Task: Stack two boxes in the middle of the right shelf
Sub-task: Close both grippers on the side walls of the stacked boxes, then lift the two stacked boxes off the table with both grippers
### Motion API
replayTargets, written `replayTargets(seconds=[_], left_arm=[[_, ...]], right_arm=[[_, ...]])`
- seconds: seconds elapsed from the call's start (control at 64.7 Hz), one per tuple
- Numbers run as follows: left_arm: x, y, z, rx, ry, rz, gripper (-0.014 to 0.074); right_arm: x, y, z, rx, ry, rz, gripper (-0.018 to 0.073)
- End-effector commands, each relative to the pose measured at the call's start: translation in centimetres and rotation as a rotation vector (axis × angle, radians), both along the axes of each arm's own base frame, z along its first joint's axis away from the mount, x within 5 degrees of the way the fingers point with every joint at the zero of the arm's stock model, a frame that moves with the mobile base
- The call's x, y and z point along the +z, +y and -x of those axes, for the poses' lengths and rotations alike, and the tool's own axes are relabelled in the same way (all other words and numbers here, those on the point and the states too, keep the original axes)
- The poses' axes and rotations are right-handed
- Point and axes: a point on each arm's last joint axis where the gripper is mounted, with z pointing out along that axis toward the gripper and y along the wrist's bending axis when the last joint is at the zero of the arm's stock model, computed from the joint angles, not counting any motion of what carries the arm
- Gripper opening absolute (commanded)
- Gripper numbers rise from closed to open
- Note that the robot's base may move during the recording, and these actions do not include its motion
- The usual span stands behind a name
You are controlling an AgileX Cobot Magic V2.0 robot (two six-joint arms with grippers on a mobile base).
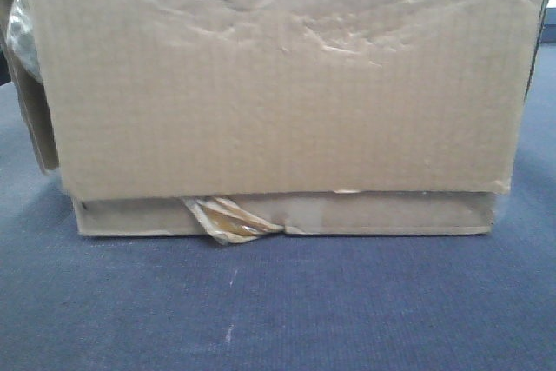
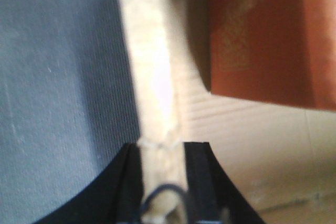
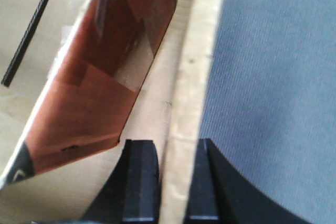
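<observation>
A tall brown cardboard box (image 1: 287, 76) with a creased face fills the front view. Its bottom edge has crumpled yellowish tape (image 1: 228, 221). My left gripper (image 2: 163, 150) is shut on the tall box's left wall edge (image 2: 152, 77), one black finger on each side. On the opposite wall edge (image 3: 194, 77), my right gripper (image 3: 176, 150) is shut the same way. The shelf is out of view.
A red-and-white printed carton (image 2: 262, 35) lies inside the tall box and shows again as the red carton (image 3: 100, 77) in the right wrist view. Blue-grey fabric (image 1: 278, 301) spreads under and beside the box. A thin black strip (image 3: 31, 30) crosses the upper left.
</observation>
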Motion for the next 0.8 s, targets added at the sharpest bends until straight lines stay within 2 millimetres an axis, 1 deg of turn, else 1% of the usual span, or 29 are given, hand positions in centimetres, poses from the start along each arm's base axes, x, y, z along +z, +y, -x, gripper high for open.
replayTargets(seconds=[0.0, 0.015, 0.093, 0.108, 0.216, 0.278, 0.294, 0.494, 0.541, 0.649, 0.742, 0.788], left_arm=[[2.6, 0.5, 0.5, 0.012, -0.082, 0.005, -0.0111], [2.7, 0.6, 0.4, 0.012, -0.086, 0.004, -0.0111], [5.1, 0.7, 0.9, 0.012, -0.161, 0.014, -0.0111], [5.2, 0.6, 0.9, 0.010, -0.166, 0.015, -0.0111], [8.2, 0.5, 2.1, -0.004, -0.267, 0.011, -0.0111], [10.0, 0.3, 2.9, -0.015, -0.327, 0.007, -0.0111], [10.2, 0.2, 3.1, -0.019, -0.333, 0.007, -0.0111], [15.2, -0.5, 6.5, -0.065, -0.498, 0.042, -0.0111], [16.1, -0.5, 7.3, -0.072, -0.528, 0.055, -0.0111], [18.2, -0.1, 9.1, -0.075, -0.598, 0.083, -0.0111], [19.5, 0.5, 10.4, -0.071, -0.641, 0.099, -0.0111], [19.9, 0.7, 11.0, -0.070, -0.657, 0.104, -0.0111]], right_arm=[[1.4, -1.0, 0.9, 0.001, -0.034, 0.045, -0.0154], [1.6, -1.0, 1.0, 0.001, -0.041, 0.044, -0.0154], [2.8, -1.2, 1.8, 0.000, -0.077, 0.035, -0.0154], [3.0, -1.2, 1.9, 0.000, -0.084, 0.033, -0.0154], [4.8, -1.5, 3.0, -0.002, -0.140, 0.020, -0.0154], [6.4, -1.6, 3.7, -0.003, -0.186, 0.009, -0.0154], [6.6, -1.7, 3.8, -0.003, -0.193, 0.008, -0.0154], [12.5, -2.2, 6.4, -0.006, -0.376, -0.040, -0.0154], [14.0, -2.4, 7.2, -0.007, -0.425, -0.053, -0.0154], [16.8, -2.8, 8.7, -0.008, -0.514, -0.078, -0.0154], [18.8, -3.1, 10.2, -0.009, -0.585, -0.095, -0.0154], [19.5, -3.2, 10.7, -0.010, -0.611, -0.101, -0.0154]])
